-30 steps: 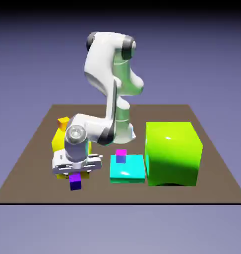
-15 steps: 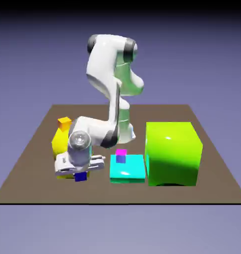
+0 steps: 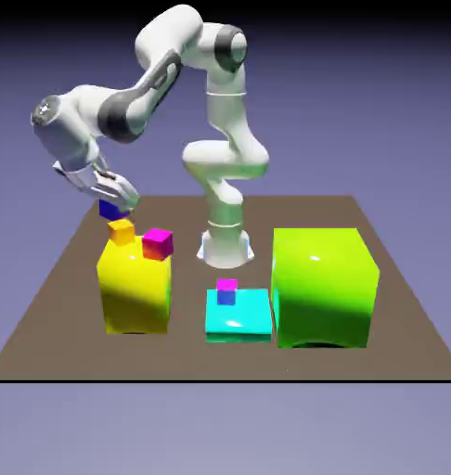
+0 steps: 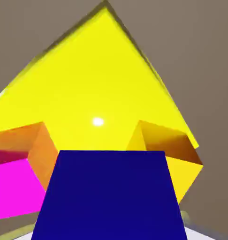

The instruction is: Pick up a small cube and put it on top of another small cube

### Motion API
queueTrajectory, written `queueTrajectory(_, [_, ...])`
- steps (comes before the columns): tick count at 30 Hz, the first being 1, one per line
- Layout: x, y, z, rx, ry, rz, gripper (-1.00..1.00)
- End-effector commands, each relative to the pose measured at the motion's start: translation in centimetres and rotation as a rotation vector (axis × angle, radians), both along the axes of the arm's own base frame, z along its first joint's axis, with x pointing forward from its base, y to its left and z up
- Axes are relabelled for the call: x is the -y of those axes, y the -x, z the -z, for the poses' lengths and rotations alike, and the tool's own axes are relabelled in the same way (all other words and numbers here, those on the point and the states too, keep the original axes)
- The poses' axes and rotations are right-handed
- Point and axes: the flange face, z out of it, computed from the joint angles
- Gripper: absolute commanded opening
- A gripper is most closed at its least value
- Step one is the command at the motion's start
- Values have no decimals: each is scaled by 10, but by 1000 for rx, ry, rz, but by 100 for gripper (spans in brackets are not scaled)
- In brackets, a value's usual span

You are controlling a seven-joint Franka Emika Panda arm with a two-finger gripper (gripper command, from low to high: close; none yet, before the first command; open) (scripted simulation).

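Note:
My gripper (image 3: pixel 114 201) is shut on the small cube (image 3: pixel 109 211), a tiny navy one, and holds it in the air. The cube hangs just above and slightly to the exterior view's left of another small cube (image 3: pixel 122 231), the orange one, which sits on top of the yellow block (image 3: pixel 134 292). In the hand view the navy cube (image 4: pixel 106 197) fills the bottom and hides my fingertips. Beyond it lie the yellow block's top (image 4: pixel 97 84) and the orange cube (image 4: pixel 165 145) at the right.
A magenta cube (image 3: pixel 158 243) stands on the yellow block beside the orange one, and shows at the hand view's left (image 4: pixel 12 187). A cyan block (image 3: pixel 238 315) carries a tiny blue cube with a magenta top (image 3: pixel 226 292). A big green block (image 3: pixel 322 288) stands at the right.
The jaws closed on the navy cube low at the table's front. The arm then rose and swung back, carrying the cube above the yellow block's top.

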Motion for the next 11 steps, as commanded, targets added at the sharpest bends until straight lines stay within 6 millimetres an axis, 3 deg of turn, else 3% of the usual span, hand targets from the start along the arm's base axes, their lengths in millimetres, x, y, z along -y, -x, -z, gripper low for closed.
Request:
queueTrajectory(1, [-2,-2,0,-1,1,-7,-100])
queueTrajectory(2, [-2,-2,0,-1,1,-7,-100])
queueTrajectory(7, [-20,15,61,-1,1,-7,-100])
queueTrajectory(8, [-21,16,63,-1,1,-7,-100])
queueTrajectory(9, [-21,16,63,-1,1,-7,100])
queueTrajectory(11, [-17,12,51,-1,1,-6,100])
